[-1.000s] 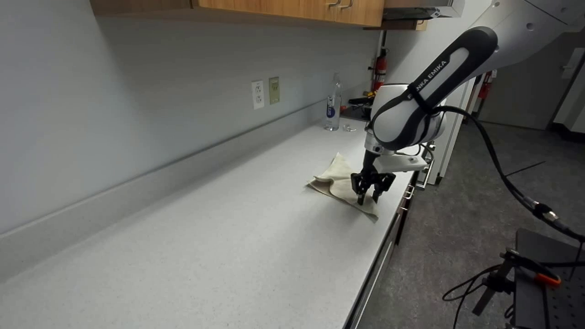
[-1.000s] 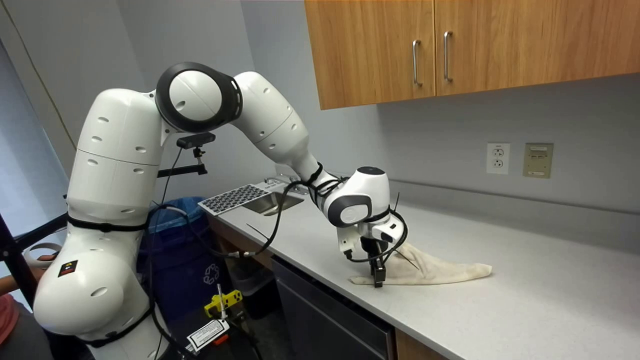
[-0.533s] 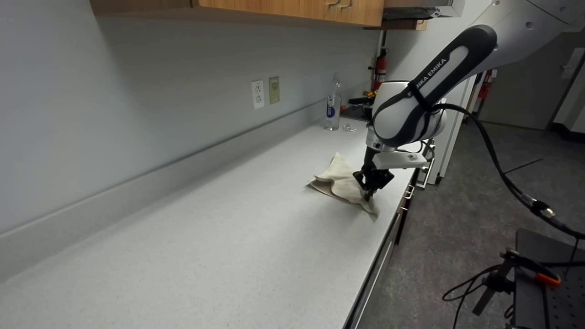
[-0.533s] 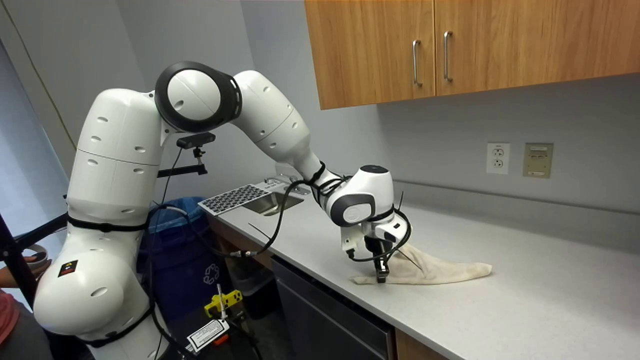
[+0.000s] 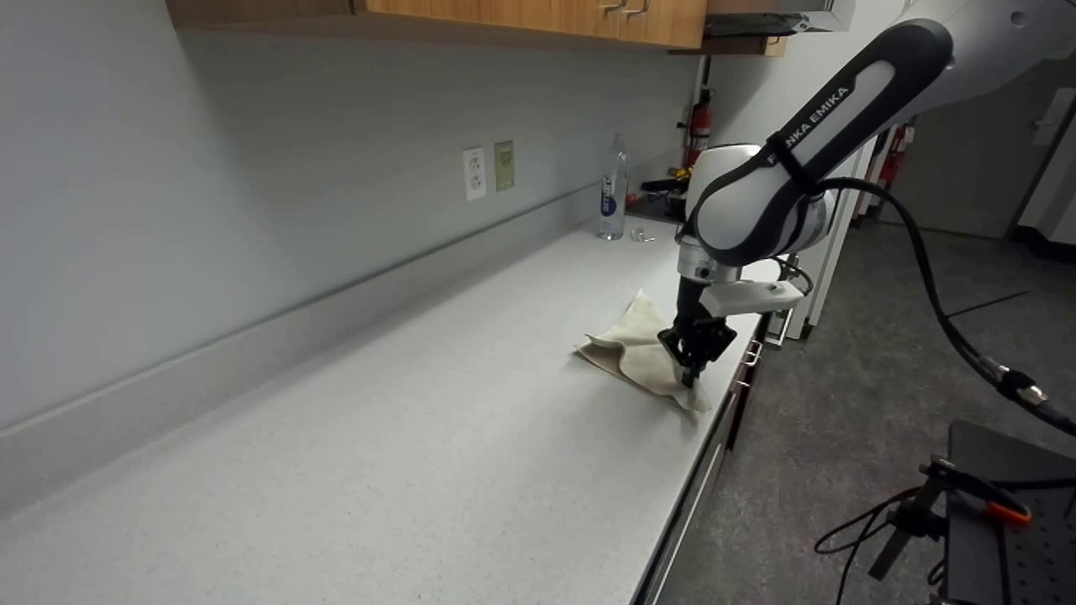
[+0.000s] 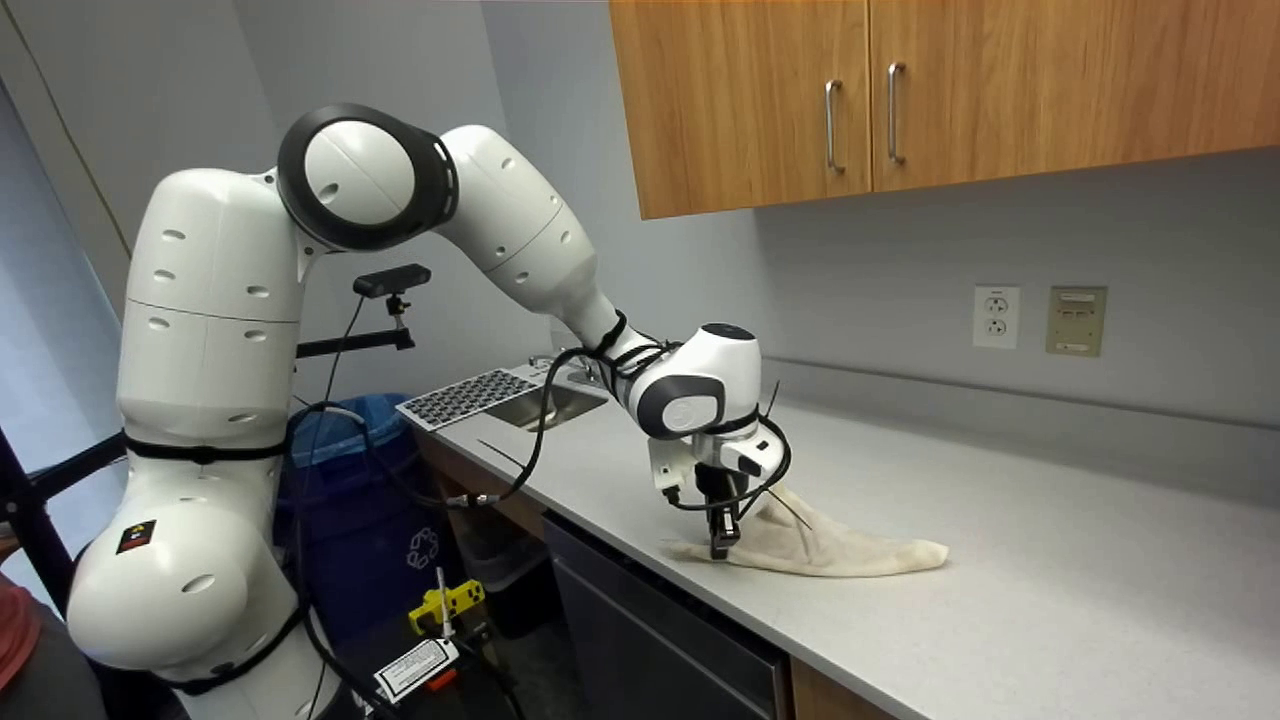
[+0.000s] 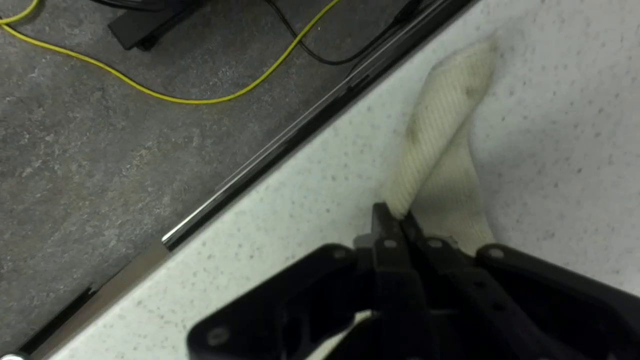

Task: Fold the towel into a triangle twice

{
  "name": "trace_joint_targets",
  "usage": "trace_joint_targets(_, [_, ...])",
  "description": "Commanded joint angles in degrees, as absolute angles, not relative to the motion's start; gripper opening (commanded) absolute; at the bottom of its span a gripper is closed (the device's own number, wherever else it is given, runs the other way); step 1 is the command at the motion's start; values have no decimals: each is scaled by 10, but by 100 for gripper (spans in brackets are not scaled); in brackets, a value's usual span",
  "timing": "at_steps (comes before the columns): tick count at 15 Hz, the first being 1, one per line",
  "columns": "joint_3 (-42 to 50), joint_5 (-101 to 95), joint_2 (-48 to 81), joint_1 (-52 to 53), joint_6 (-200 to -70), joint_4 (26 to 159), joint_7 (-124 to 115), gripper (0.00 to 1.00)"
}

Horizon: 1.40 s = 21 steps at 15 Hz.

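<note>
Wrist view: black two-fingered Robotiq gripper (image 7: 395, 214) had its tips drawn nearly together, a narrow pinch of the cream ribbed-cloth towel (image 7: 440, 135) between them. Towel lay on the speckled white countertop (image 7: 287, 205), close to the front edge; the gripper hid part of it. Reason for the low grip, as judged: it took one edge near a corner, so that edge could be drawn or turned over without lifting the whole cloth, probably to shape a fold. Number of finished folds: could not tell. Material looked soft and limp, with fine parallel ribs and faint darker spots; beyond the tips, a narrow strip lay over another layer. In both exterior views the outline was roughly triangular, tapering to points, with loose raised creases.
</note>
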<state>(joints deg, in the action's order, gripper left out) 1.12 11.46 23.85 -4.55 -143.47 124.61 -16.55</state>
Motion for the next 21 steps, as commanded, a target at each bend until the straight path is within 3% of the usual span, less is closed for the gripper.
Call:
trace_joint_targets(1, [1,146,186,-50,-1383,1279,-129,1])
trace_joint_targets(10, [63,196,244,-87,-1384,1187,-188,1])
trace_joint_targets(21, [59,344,374,-137,-1296,992,-260,1])
